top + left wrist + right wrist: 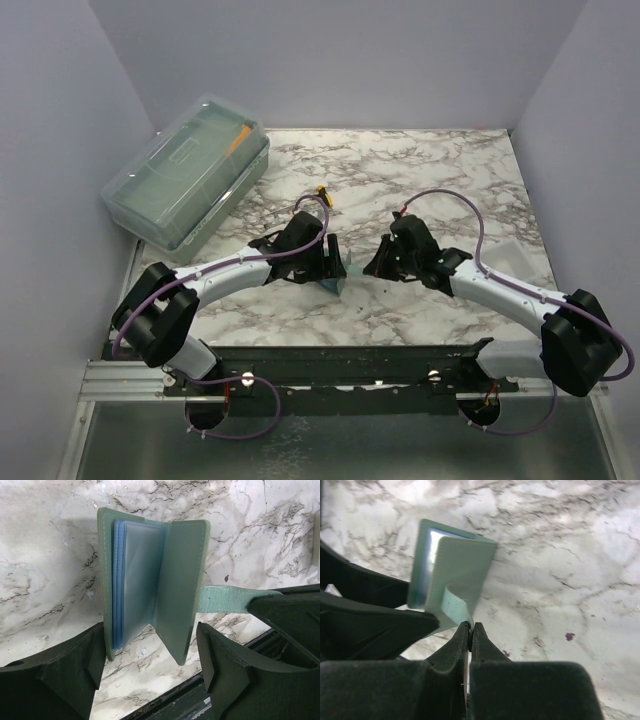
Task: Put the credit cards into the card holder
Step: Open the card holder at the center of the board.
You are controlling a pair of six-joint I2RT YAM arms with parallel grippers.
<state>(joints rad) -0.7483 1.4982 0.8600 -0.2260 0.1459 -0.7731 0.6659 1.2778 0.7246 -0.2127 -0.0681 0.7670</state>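
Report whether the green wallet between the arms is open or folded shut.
Open: the sage-green folding card holder stands spread in a V, with its clear bluish pockets showing inside.

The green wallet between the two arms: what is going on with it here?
The right arm's fingers are shut on the strap of the card holder, which is open like a book with its clear pockets showing. The left arm's fingers are open, one on each side of the card holder. Neither arm's fingers hold a credit card at this moment.
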